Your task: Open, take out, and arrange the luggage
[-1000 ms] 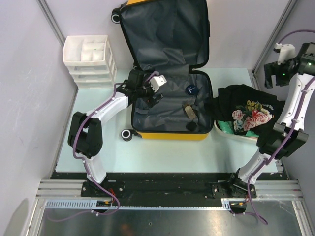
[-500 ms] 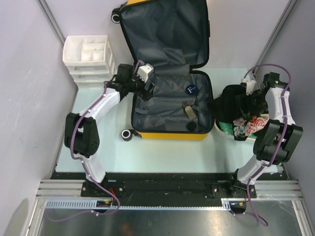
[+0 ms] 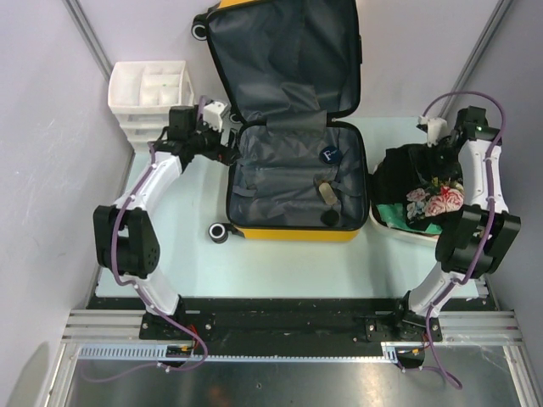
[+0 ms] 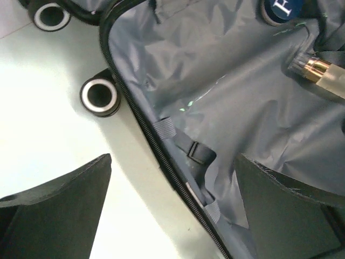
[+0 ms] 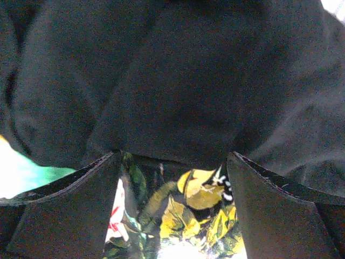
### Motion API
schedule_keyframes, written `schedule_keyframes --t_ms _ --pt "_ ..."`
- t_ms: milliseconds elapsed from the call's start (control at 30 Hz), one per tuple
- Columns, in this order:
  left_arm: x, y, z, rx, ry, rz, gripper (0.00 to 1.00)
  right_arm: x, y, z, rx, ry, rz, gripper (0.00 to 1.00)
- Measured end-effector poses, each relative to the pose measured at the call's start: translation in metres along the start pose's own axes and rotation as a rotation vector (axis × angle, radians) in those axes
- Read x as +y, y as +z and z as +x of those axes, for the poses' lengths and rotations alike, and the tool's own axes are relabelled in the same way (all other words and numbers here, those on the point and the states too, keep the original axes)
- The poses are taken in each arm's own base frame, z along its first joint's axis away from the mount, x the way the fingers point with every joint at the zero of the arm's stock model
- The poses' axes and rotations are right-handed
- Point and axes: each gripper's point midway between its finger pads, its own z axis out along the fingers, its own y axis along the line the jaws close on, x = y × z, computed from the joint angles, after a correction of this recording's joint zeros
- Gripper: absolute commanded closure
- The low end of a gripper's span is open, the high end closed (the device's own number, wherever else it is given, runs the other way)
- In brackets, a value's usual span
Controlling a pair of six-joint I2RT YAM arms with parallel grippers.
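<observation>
The yellow suitcase (image 3: 293, 231) lies open on the table, its lid standing up at the back and its grey lining (image 3: 280, 182) showing. In it lie a blue round lid (image 3: 331, 154), a tan bottle (image 3: 324, 191) and a small black round item (image 3: 329, 218). My left gripper (image 3: 226, 146) is open and empty at the suitcase's left rim; in the left wrist view it (image 4: 172, 216) straddles the zipper edge (image 4: 156, 145). My right gripper (image 3: 439, 158) is open just above a black floral garment (image 3: 424, 191); the right wrist view (image 5: 172, 216) shows the cloth (image 5: 178, 81) between the fingers.
A white plastic drawer unit (image 3: 153, 102) stands at the back left, close behind my left arm. The garment lies over a white tub (image 3: 407, 232) at the right, with something green under it. Two black suitcase wheels (image 4: 99, 97) sit by the left rim. Frame posts stand at both back corners.
My left gripper has pulled out of the suitcase interior, back and left to its rim. My right arm has swung down from high at the right onto the garment, which has bunched up.
</observation>
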Motion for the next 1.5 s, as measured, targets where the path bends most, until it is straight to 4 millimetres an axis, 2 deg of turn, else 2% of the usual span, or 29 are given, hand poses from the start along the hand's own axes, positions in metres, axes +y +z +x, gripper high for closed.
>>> schedule_keyframes --t_ms 100,233,333,400,533,633,767,867,900,1067,1133,1167,1233,1367,1500 --pt "0.01 -0.01 0.003 -0.002 -0.019 -0.024 0.0 0.02 -0.011 -0.019 -0.056 -0.051 -0.009 0.18" --pt "0.025 -0.024 0.002 -0.019 -0.093 -0.059 0.0 0.06 -0.029 -0.055 -0.177 -0.151 -0.026 0.2" --pt "0.054 -0.037 0.004 -0.033 -0.181 -0.131 0.0 0.09 -0.028 -0.07 -0.222 -0.201 -0.068 0.2" --pt "0.08 -0.049 0.004 -0.045 -0.227 -0.208 0.02 0.101 -0.023 -0.076 -0.234 -0.194 -0.105 0.19" --pt "0.132 -0.072 0.0 -0.087 -0.332 -0.363 0.09 0.108 -0.018 -0.09 -0.287 -0.151 -0.143 0.19" --pt "0.168 -0.083 0.0 -0.125 -0.417 -0.453 0.11 0.112 -0.02 -0.102 -0.334 -0.146 -0.157 0.18" --pt "0.201 -0.091 0.01 -0.143 -0.483 -0.512 0.12 0.123 -0.021 -0.111 -0.36 -0.162 -0.177 0.18" --pt "0.214 -0.094 0.014 -0.165 -0.506 -0.517 0.14 0.129 -0.021 -0.114 -0.366 -0.171 -0.185 0.18" --pt "0.217 -0.094 0.014 -0.175 -0.51 -0.513 0.17 0.132 -0.021 -0.114 -0.366 -0.172 -0.189 0.18" --pt "0.233 -0.099 -0.012 -0.245 -0.458 -0.518 0.21 0.14 -0.02 -0.116 -0.365 -0.183 -0.198 0.18" --pt "0.239 -0.102 -0.028 -0.281 -0.422 -0.524 0.23 0.142 -0.02 -0.116 -0.364 -0.186 -0.198 0.18" --pt "0.243 -0.106 -0.044 -0.311 -0.39 -0.523 0.23 0.142 -0.02 -0.116 -0.363 -0.187 -0.198 0.18" --pt "0.248 -0.106 -0.053 -0.33 -0.368 -0.524 0.23 0.144 -0.02 -0.116 -0.362 -0.19 -0.198 0.18" --pt "0.268 -0.109 -0.086 -0.4 -0.301 -0.544 0.3 0.144 -0.02 -0.116 -0.359 -0.189 -0.192 0.18" --pt "0.286 -0.101 -0.096 -0.425 -0.273 -0.56 0.36 0.145 -0.019 -0.116 -0.356 -0.187 -0.187 0.18"
